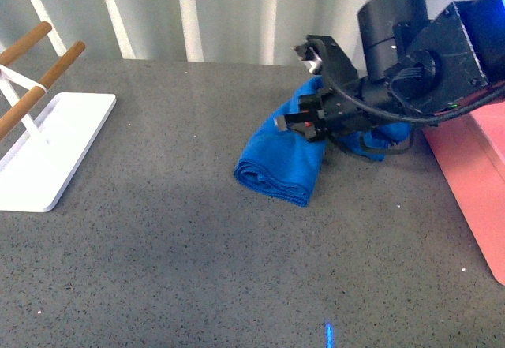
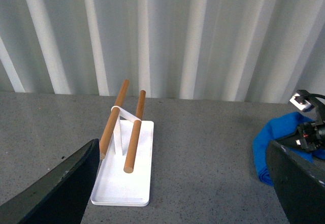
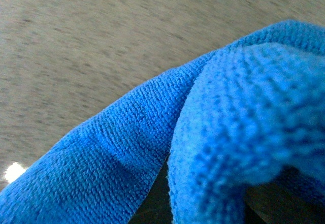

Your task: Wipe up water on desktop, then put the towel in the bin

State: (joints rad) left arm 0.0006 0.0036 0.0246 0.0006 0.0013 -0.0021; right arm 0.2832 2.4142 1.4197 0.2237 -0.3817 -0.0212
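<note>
Though no wet patch reads on the counter point(image 1: 158, 245) in the front view, I judge wiping is still going on. Towel lies bunched and folded at roughly 2 o'clock from frame centre, flat end on the counter, far end rumpled under the right arm. Right pincer point(image 1: 296, 86) sits on that far end, jaws nearly shut with blue cloth pinched between them. Bin at 3 o'clock, near the towel, only part of it in frame. White rack point(image 1: 55, 147) with wooden rods point(image 1: 35, 56) at 9 o'clock, well apart from the towel.

Left wrist view: left pincer point(image 2: 181, 148) spread wide, nothing in it, hanging above the counter. Rack ahead of it, towel and right fingertips at the frame edge.

Right wrist view: towel fills the frame, thick pile, one fold lapping another, blurred counter behind. Dark jaws partly visible at the bottom edge.

Next move once wiping is done, my call: keep the pinch on the towel, lift until the floppy end clears the counter and the bin wall, swing toward 3 o'clock, release over the bin.
</note>
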